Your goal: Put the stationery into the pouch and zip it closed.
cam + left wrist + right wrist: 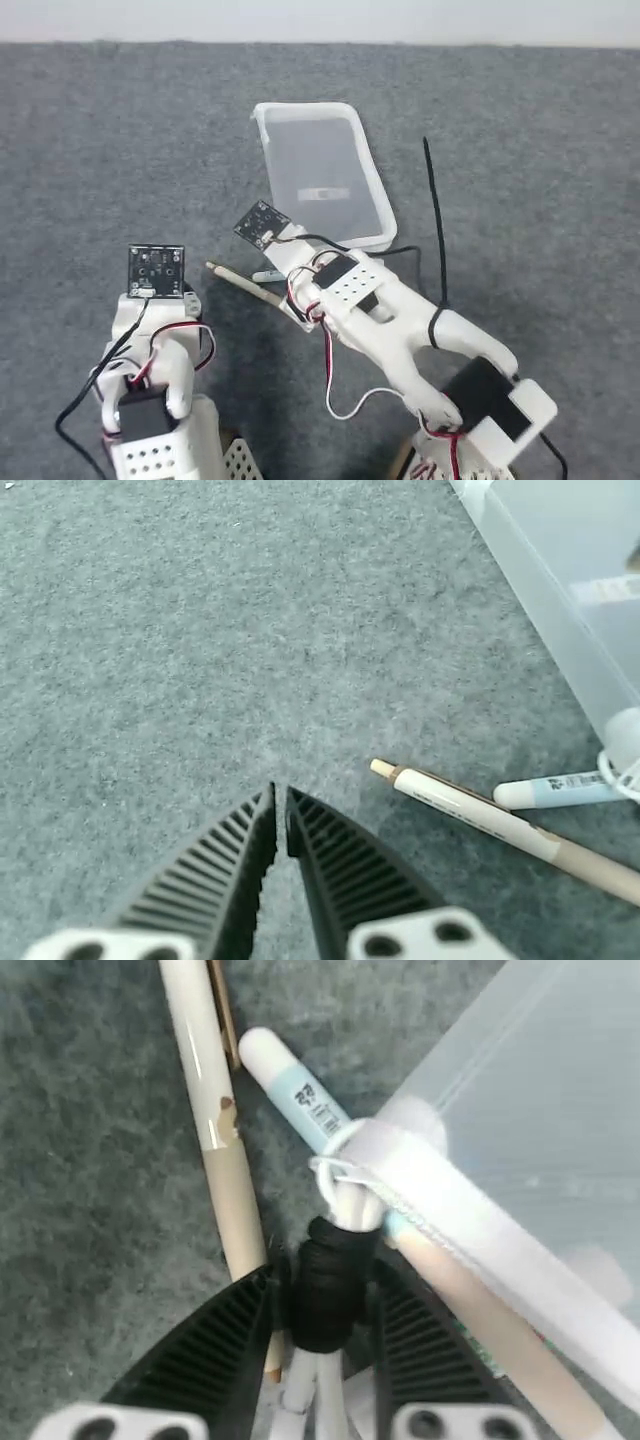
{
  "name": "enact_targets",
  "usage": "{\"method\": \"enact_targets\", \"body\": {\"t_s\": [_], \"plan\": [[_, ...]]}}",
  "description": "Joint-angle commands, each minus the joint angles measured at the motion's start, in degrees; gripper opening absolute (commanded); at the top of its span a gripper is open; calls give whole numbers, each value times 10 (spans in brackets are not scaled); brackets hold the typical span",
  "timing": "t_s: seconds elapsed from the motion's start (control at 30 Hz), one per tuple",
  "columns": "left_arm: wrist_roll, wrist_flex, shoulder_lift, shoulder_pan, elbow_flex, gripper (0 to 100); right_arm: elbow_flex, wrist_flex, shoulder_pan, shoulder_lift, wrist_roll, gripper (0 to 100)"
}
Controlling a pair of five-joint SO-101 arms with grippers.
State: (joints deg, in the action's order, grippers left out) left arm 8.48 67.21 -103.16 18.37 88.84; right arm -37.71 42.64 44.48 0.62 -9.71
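Note:
The translucent pouch lies flat at the table's middle, also seen in the left wrist view. My right gripper is at the pouch's near corner, closing on the black zipper pull with its white cord. A beige pen and a white-and-blue pen lie on the carpet just beside it, outside the pouch. Another beige pen shape shows under the zip edge. My left gripper hovers over bare carpet, shut and empty, short of the beige pen's tip.
Grey carpet covers the whole table. A black cable runs along the pouch's right side from the right arm. The left arm stands at the near left, with open carpet ahead of it.

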Motion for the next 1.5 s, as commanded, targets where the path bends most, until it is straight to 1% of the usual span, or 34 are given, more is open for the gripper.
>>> {"method": "enact_targets", "body": {"t_s": [0.0,0.4,0.57,0.63,0.8,0.97,1.17,1.33,1.47], "plan": [[5,-15,-6,4,-13,13,33,-4,6,19,0,2],[5,-16,-6,5,-12,13,29,74,4,95,-1,6],[5,-14,-6,5,-13,18,3,76,-9,142,-1,6],[5,-14,-6,5,-13,51,-10,79,-14,172,-2,6],[0,-12,-5,5,-10,193,-58,74,-14,252,-11,6],[-40,-16,-5,4,-1,280,-96,73,-15,327,-17,6],[-43,-17,-5,1,-6,312,-154,40,-15,414,-15,6],[-50,-14,-5,-3,-40,358,-188,37,-15,501,-12,6],[-82,9,-5,-51,-73,359,-215,37,-24,564,-12,6]]}}
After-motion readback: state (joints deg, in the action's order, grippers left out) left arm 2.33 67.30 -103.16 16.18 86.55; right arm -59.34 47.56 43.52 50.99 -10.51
